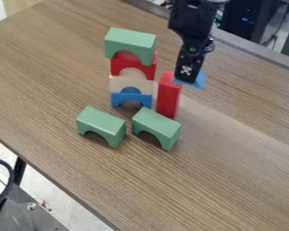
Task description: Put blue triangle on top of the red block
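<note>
The black gripper [187, 74] hides much of the blue triangle [199, 81], pinched between its jaws at two o'clock from the upright red block [169, 95]. There is one of each. Two green arches [102, 122] sit at seven o'clock; a four-arch tower [130, 40] crowds the block at ten, on the wooden table [231, 180].

Black arm [191, 21] | in from top edge, right of centre | lower end steeply down, slightly tilted

Matte-black arm [190, 22] — pale round screws [193, 49], small white patterned marking [186, 70] — chunky, angular casing
</note>
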Tool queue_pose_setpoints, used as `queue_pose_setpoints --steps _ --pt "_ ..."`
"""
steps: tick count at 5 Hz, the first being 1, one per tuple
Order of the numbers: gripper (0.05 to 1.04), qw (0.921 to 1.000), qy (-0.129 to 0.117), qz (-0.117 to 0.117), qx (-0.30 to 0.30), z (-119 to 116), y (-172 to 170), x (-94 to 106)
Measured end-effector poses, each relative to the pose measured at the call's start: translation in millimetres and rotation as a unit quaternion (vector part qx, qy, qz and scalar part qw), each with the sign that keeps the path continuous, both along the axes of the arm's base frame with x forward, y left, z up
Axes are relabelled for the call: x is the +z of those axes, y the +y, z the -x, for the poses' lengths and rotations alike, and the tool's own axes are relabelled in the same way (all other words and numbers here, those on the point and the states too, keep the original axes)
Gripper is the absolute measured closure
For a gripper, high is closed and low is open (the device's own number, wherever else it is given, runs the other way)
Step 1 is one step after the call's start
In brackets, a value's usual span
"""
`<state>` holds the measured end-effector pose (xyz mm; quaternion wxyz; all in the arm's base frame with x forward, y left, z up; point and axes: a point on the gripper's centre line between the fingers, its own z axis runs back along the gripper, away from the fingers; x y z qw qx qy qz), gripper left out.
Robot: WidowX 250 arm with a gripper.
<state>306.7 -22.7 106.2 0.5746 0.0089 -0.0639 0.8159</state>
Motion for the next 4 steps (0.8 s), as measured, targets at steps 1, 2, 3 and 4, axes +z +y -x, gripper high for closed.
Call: queue_pose_setpoints --steps 1,2,3,4 --pt "0.552 1.0000 -0.002 0.001 0.005 -1.3 5.3 -0.5" --pt "0.552 1.0000 -0.005 0.003 0.001 -5.4 8.4 -5.6" --pt "0.552 1.0000 -0.009 0.003 0.000 -8.1 12.8 -7.3" --pt "0.552 0.9999 -0.011 0.002 0.000 -8.7 14.2 -7.2"
